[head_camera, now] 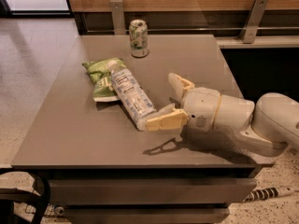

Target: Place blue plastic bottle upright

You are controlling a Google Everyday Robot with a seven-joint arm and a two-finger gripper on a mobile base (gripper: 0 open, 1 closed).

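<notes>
The blue plastic bottle (131, 95) lies on its side on the grey table (84, 139). Its white-capped end rests against the green chip bag (99, 75) and its base points to the front right. My gripper (171, 104) is to the right of the bottle's base, a little above the table, and it is open with its fingers spread wide. The near finger (167, 120) has its tip at the bottle's base. The far finger (179, 85) is clear of the bottle. Nothing is held.
A green-white soda can (138, 38) stands upright at the table's back edge. A wooden wall with metal rail posts (253, 19) runs behind the table. My white arm (243, 120) reaches in over the table's right front corner.
</notes>
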